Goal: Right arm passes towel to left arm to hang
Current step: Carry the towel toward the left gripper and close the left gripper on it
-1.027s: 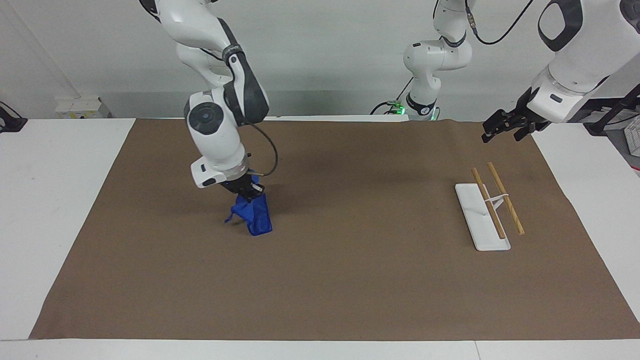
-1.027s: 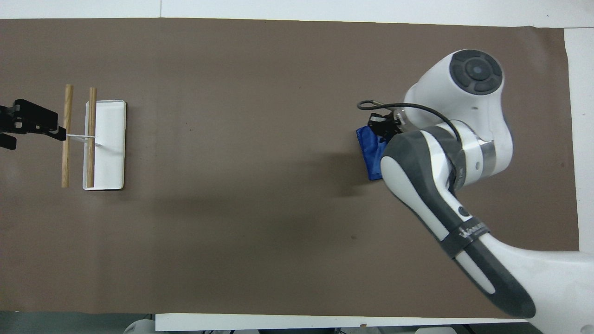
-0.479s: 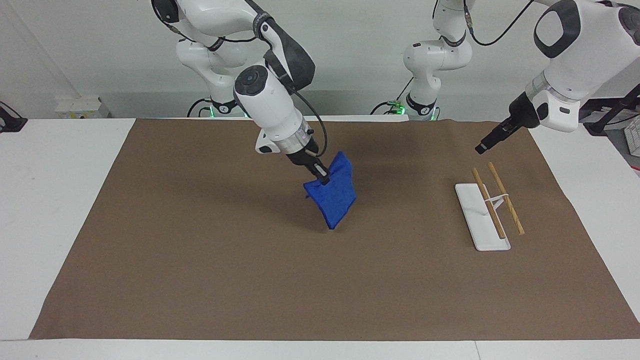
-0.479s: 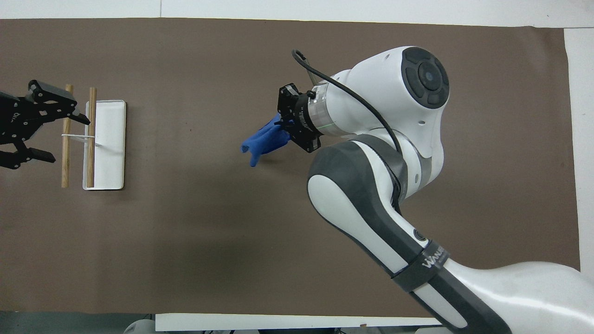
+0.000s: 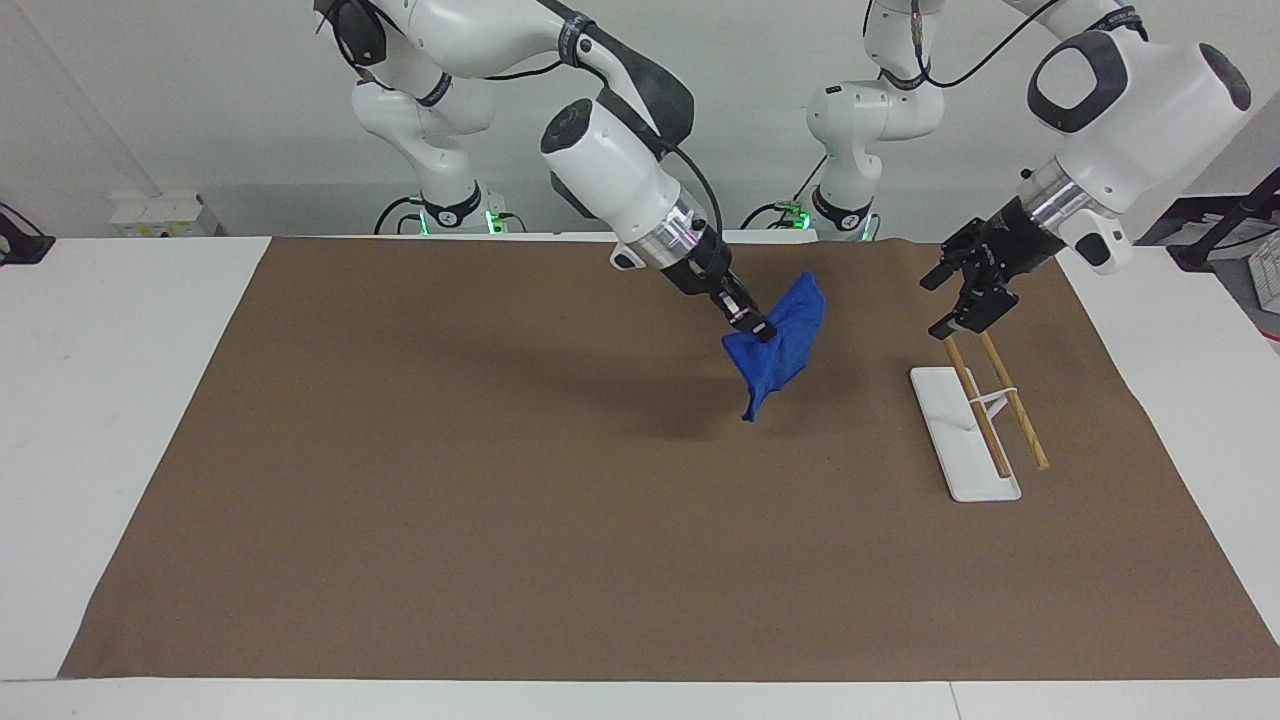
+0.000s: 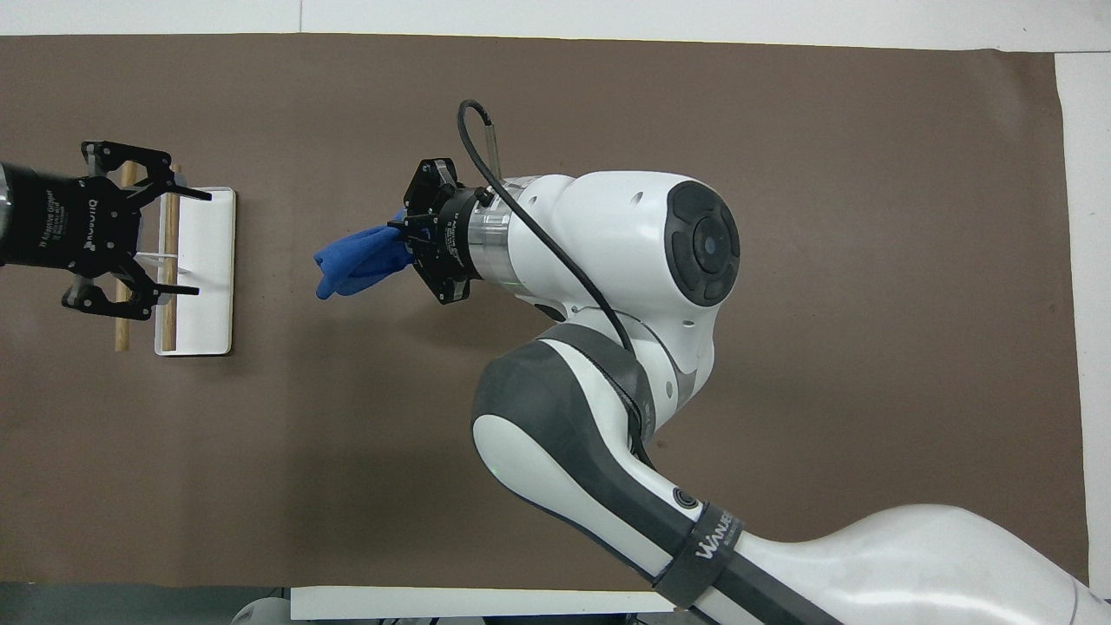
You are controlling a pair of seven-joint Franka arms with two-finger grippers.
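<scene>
Overhead view: the right gripper (image 6: 401,233) is clamped shut on the towel (image 6: 356,260), carrying it in the air over the brown mat (image 6: 555,104), toward the right arm's end from the rack (image 6: 178,269). Over that rack the left gripper (image 6: 178,239) hangs, jaws spread wide, empty.

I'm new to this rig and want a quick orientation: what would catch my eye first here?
The bright blue towel stands out, dangling in the air over the brown mat, pinched in the right hand. Next comes the left hand, open and hovering over the small rack with two wooden rods at the left arm's end of the table.
</scene>
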